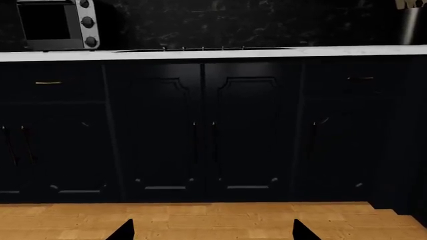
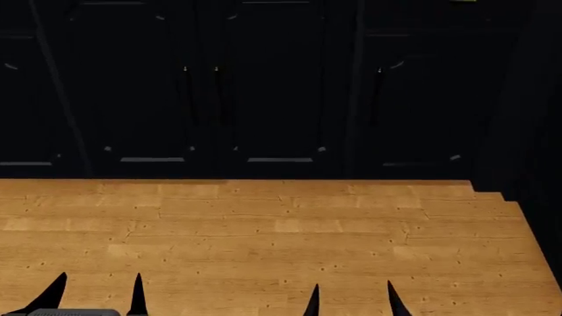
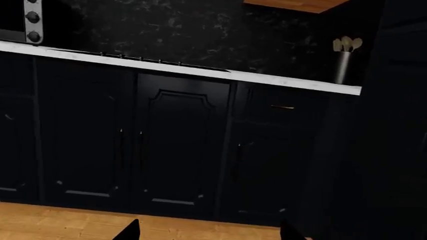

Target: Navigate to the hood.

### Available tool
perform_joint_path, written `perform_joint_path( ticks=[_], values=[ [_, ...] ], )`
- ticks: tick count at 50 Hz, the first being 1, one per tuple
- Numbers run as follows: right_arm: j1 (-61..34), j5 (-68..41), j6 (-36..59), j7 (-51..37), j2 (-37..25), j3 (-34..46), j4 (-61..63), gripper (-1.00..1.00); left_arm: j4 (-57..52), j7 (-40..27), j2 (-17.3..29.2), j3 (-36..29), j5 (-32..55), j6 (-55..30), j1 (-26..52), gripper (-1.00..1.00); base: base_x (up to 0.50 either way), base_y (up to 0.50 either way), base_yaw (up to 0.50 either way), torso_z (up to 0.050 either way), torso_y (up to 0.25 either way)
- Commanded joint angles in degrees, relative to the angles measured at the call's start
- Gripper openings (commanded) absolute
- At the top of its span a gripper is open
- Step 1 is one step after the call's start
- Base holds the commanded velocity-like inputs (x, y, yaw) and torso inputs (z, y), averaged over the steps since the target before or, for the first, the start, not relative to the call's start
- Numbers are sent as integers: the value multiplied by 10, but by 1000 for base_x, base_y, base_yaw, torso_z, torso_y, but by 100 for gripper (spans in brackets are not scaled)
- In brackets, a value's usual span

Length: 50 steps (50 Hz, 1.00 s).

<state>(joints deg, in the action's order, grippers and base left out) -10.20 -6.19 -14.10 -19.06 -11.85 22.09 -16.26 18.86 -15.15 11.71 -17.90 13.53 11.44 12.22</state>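
The hood is out of view in all three views. A black cooktop [image 1: 200,49] lies flush in the white counter [image 1: 333,50] above dark cabinet doors [image 2: 202,85]; the right wrist view shows the same cooktop [image 3: 160,62]. Both arms hang low over the wooden floor [image 2: 263,243], short of the cabinets. My left gripper [image 1: 213,232] [image 2: 97,296] is open, with nothing but floor between its two black tips. My right gripper [image 3: 210,232] [image 2: 354,303] is open and empty as well.
A toaster oven [image 1: 59,24] stands on the counter left of the cooktop. A utensil holder [image 3: 343,65] sits at the counter's right end, under a wooden panel [image 3: 293,4]. A tall dark unit [image 3: 393,125] closes off the right side, where the floor edge steps [image 2: 501,197].
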Motion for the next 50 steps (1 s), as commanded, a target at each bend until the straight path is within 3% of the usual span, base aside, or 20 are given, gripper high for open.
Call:
perform_joint_path(
  ticks=[1, 50],
  values=[
    [-2, -4, -5, 2, -2, 3, -5, 100, 5, -1, 0, -2, 2, 3, 2, 100, 9, 414, 0, 0, 0],
    [0, -8, 9, -7, -11, 16, 8, 100, -7, -10, 8, -13, 8, 0, 0, 100, 9, 416, 0, 0, 0]
  ],
)
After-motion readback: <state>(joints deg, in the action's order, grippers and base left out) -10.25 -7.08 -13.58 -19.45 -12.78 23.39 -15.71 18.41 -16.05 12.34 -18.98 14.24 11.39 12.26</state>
